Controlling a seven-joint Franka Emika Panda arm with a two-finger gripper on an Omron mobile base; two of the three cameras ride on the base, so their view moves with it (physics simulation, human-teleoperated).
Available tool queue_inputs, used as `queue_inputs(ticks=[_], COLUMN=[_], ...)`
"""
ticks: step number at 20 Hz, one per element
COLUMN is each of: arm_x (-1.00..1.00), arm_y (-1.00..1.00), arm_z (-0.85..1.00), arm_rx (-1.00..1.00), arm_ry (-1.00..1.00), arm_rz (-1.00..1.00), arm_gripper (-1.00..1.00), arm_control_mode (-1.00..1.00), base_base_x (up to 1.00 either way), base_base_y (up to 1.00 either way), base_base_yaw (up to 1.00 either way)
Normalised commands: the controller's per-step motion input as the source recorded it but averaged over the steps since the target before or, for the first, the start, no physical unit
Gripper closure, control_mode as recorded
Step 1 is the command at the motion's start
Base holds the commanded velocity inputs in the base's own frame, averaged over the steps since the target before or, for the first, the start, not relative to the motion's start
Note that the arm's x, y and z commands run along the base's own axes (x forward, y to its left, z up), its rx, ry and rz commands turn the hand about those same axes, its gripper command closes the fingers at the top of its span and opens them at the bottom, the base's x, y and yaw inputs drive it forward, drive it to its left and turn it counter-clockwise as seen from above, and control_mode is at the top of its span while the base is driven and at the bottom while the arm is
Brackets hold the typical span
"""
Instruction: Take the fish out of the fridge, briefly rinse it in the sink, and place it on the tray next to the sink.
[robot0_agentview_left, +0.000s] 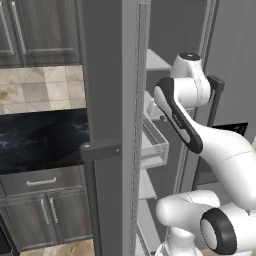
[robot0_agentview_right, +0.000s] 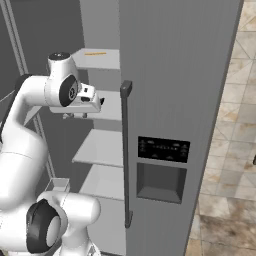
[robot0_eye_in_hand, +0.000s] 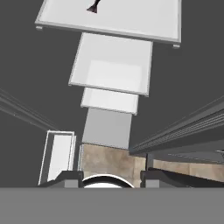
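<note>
**Fish on a fridge shelf, arm at the open compartment**

The fish (robot0_eye_in_hand: 93, 7) shows in the hand view as a small dark shape with a spread tail fin, lying on a white shelf (robot0_eye_in_hand: 131, 19) at the top edge of that view; only its tail end is in frame. Nothing else lies on that shelf as far as the frame shows. Past it in the same view come a white drawer (robot0_eye_in_hand: 111, 70) with nothing in it, then a smaller white shelf (robot0_eye_in_hand: 111, 100) and a grey panel, all bare. A clear door bin (robot0_eye_in_hand: 59, 155) stands to the lower left, with nothing visible inside.

The fridge (robot0_agentview_right: 175, 100) stands open. In the right base view its grey door with the long dark bar handle (robot0_agentview_right: 126, 150) and the black dispenser panel (robot0_agentview_right: 163, 149) faces the camera, and white shelves run back behind it. The top shelf there carries a thin orange mark that is too small to name. In the left base view a clear drawer (robot0_agentview_left: 152, 142) juts from the shelving, empty as far as can be seen.

The gripper (robot0_agentview_right: 100, 101) points down in front of the shelves, touching nothing. Its fingertips (robot0_eye_in_hand: 70, 177) sit at the bottom of the hand view with a gap between them and nothing in it; how wide the jaws stand I cannot tell for sure.
</note>
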Motion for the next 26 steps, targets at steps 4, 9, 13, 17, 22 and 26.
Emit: queue_inputs(ticks=[4, 9, 13, 17, 22, 26], arm_x=[-0.04, -0.01, 0.16, 0.21, 0.27, 0.36], arm_y=[-0.04, -0.06, -0.03, 0.01, 0.02, 0.11], arm_z=[-0.01, -0.06, 0.01, 0.12, 0.03, 0.00], arm_rx=[0.03, 0.12, 0.24, 0.13, 0.03, -0.05], arm_ry=[0.00, 0.00, 0.00, -0.08, -0.14, -0.18], arm_rz=[-0.03, -0.01, -0.01, -0.04, -0.05, -0.08], arm_gripper=[-1.00, -1.00, -1.00, -1.00, -1.00, -1.00], arm_control_mode=[-1.00, -1.00, -1.00, -1.00, -1.00, -1.00], base_base_x=[0.00, 0.00, 0.00, 0.00, 0.00, 0.00], base_base_y=[0.00, 0.00, 0.00, 0.00, 0.00, 0.00], base_base_yaw=[0.00, 0.00, 0.00, 0.00, 0.00, 0.00])
